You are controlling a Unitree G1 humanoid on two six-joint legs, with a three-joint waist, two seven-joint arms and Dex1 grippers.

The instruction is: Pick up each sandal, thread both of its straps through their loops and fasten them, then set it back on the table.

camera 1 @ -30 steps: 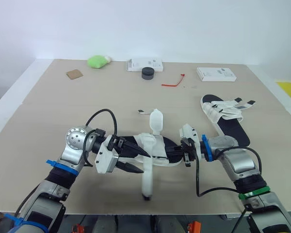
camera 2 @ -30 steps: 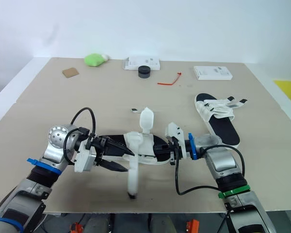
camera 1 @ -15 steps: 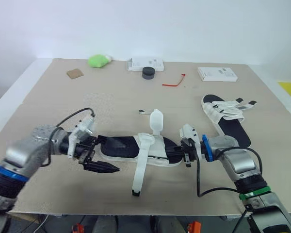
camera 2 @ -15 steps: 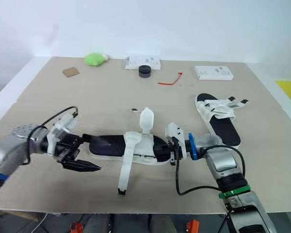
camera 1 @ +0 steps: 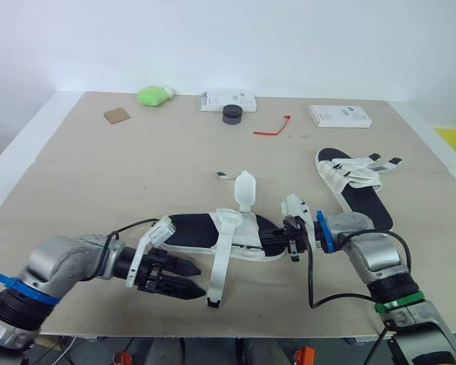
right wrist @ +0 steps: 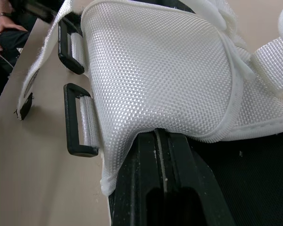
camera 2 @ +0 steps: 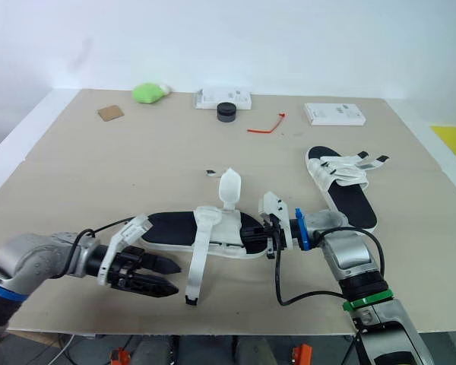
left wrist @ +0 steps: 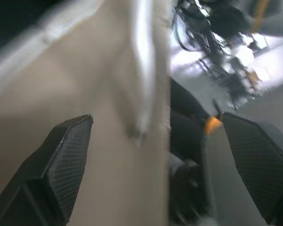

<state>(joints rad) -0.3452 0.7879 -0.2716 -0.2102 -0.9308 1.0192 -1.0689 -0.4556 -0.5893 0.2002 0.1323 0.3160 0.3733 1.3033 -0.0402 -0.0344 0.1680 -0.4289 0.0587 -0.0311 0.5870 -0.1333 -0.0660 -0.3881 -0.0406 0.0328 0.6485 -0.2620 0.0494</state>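
Sandal point(camera 1: 190, 230) lies flat near the front edge of the tabletop point(camera 1: 99, 175), its white upper over the fingertips of the closed right gripper point(camera 1: 291, 240). The left gripper point(camera 1: 184, 280), fingers spread and empty, hovers just beside the loose strap point(camera 1: 219, 266) trailing toward that edge, while a second strap point(camera 1: 245, 190) stands upright. The shoe looks light, its sole fairly stiff and its woven straps limp, so the strap is probably best taken near its tip and fed to the rigid black loops point(right wrist: 75, 120). The other sandal point(camera 1: 357, 186) rests well apart, to the right.
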